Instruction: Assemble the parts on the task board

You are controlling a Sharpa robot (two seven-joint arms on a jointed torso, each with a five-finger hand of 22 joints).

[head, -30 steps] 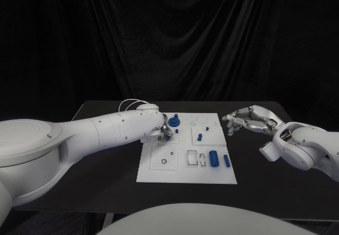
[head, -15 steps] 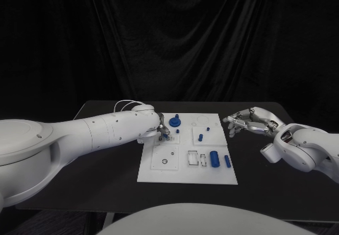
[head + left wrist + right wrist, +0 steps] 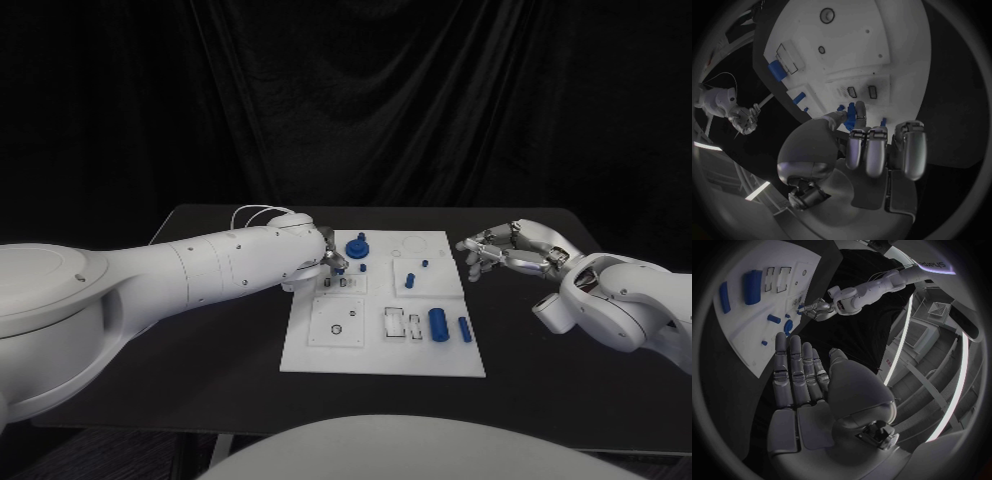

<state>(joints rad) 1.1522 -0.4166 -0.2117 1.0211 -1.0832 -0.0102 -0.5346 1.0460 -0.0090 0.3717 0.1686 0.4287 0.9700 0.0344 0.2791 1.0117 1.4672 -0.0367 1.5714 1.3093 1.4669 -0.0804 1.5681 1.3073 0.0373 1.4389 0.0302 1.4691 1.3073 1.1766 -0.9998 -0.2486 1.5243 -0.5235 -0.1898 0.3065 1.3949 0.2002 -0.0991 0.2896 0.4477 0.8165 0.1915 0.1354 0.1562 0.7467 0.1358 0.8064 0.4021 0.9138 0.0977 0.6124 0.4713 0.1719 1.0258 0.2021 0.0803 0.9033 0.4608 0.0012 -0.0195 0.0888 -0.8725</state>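
Observation:
The white task board [image 3: 332, 350] lies mid-table. My left hand [image 3: 330, 263] hovers over the board's far left part and pinches a small blue part [image 3: 857, 111] between thumb and finger, just above two small dark slots [image 3: 861, 91]. A round blue part with a peg [image 3: 356, 247] stands just beyond that hand. Small blue pegs [image 3: 410, 280] stand in the far right section. A thick blue cylinder [image 3: 437, 324] and a thinner blue one [image 3: 463, 329] lie at the near right. My right hand [image 3: 502, 250] floats beside the board's right edge, fingers extended and holding nothing [image 3: 798, 375].
The black table [image 3: 548, 350] shows bare surface on both sides of the board. Outlined recesses [image 3: 400, 322] and a small ring mark [image 3: 338, 329] sit in the board's near half. A white cable [image 3: 260, 210] loops at my left wrist.
My left hand has edged slightly toward the board's far left with the small part. My right hand has drifted a little to the right, away from the board.

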